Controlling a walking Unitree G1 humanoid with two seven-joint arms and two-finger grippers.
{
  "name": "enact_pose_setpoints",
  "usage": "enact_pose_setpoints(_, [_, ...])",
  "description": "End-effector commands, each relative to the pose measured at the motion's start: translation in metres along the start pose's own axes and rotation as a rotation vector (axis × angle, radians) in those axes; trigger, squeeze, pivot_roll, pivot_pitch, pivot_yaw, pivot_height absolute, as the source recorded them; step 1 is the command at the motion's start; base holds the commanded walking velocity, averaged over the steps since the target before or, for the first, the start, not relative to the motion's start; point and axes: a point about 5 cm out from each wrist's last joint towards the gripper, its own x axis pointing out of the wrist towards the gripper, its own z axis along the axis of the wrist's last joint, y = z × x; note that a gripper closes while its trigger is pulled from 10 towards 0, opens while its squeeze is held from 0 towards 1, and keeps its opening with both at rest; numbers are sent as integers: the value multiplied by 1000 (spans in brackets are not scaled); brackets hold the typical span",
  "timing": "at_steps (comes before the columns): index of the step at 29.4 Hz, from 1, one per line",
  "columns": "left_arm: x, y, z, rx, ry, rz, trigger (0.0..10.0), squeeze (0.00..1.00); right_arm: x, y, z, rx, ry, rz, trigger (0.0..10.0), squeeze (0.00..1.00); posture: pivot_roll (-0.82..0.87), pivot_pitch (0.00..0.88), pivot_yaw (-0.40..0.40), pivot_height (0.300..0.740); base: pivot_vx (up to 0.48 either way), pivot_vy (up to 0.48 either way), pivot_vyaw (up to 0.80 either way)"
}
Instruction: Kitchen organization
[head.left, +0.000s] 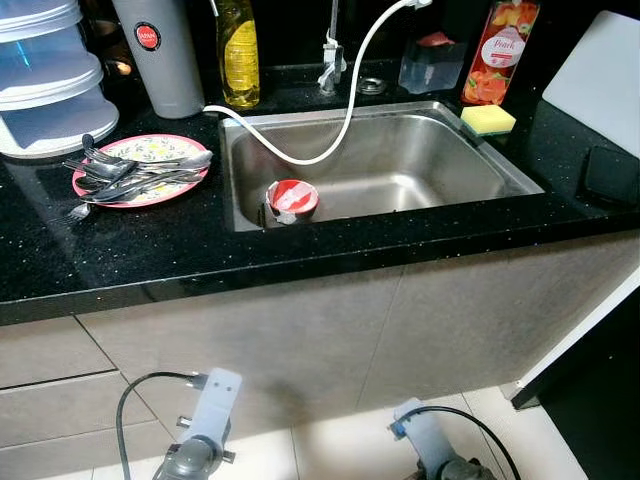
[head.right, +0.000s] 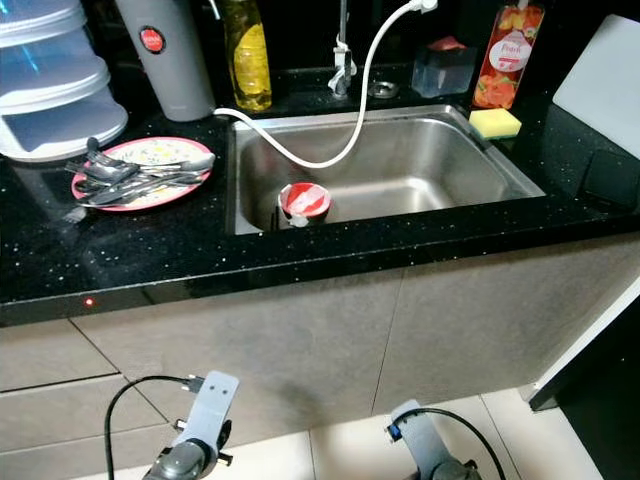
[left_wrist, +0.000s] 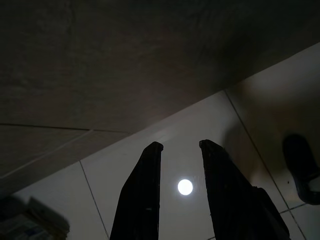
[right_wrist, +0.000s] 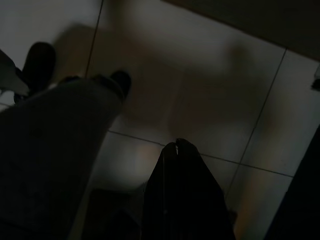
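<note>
Standing before the black counter (head.left: 150, 250) with both arms hanging low by the cabinet fronts, nothing yet in hand. Left gripper (left_wrist: 180, 150) pointing at the tiled floor (left_wrist: 150, 150), fingers (left_wrist: 145, 190) parted by a narrow gap and empty; right gripper (right_wrist: 176, 145) also aimed at the floor, fingers pressed together at the tips, empty too.

Lying well above and ahead of both sets of fingers: a pink plate (head.left: 140, 170) heaped with cutlery (head.left: 135, 175), up and outward from the left fingers on the counter, just beside the sink (head.left: 480, 170) rim. Long axes of the forks and spoons running roughly crosswise, handles toward the sink. Down in the basin, a red-and-white cup (head.left: 292, 200) near the front corner on the left-arm side, with a white hose (head.left: 330, 140) looping over it from the tap. Probably the left arm the nearer one for both plate and cup.

Reaching either calls for a lift up and over the counter's front edge, which overhangs the cabinets, so clearing that lip first seems needed. Open counter between plate and front edge; tighter room behind, with a stacked container (head.left: 45, 80), grey flask (head.left: 160, 55) and yellow bottle (head.left: 238, 50) close by. Yellow sponge (head.left: 487, 119) and peach soap pouch (head.left: 500, 50) far across, on the right arm's side.
</note>
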Motion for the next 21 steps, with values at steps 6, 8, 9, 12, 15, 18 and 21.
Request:
enact_pose_setpoints(6, [-1,4,-5,4,26,15,10000,0,0,-1,3,-3,-19,2,10000,0,0,0,2,740,0,0,0])
enact_pose_setpoints(8, [0,4,-4,5,27,16,10000,0,0,-1,4,-1,-23,2,10000,0,-1,0,0,740,0,0,0])
enact_pose_setpoints(9, [0,4,-4,5,27,16,10000,0,0,-1,4,-1,-23,2,10000,0,-1,0,0,740,0,0,0])
enact_pose_setpoints(12, [0,3,-3,8,28,16,10000,0,0,-2,5,-3,-25,-1,10000,0,-2,0,-2,740,0,0,0])
enact_pose_setpoints(15, [0,4,-5,-6,47,28,10000,0,-1,-5,0,-17,-13,-6,10000,0,-12,0,-5,740,0,0,0])
enact_pose_setpoints(18, [0,5,-7,-7,60,34,10000,0,-1,-7,0,-20,-13,-10,10000,0,-17,0,-2,740,0,0,0])
enact_pose_setpoints(21, [-1,4,-9,3,65,30,10000,0,-1,-8,1,-13,-16,-14,10000,0,-21,0,0,740,0,0,0])
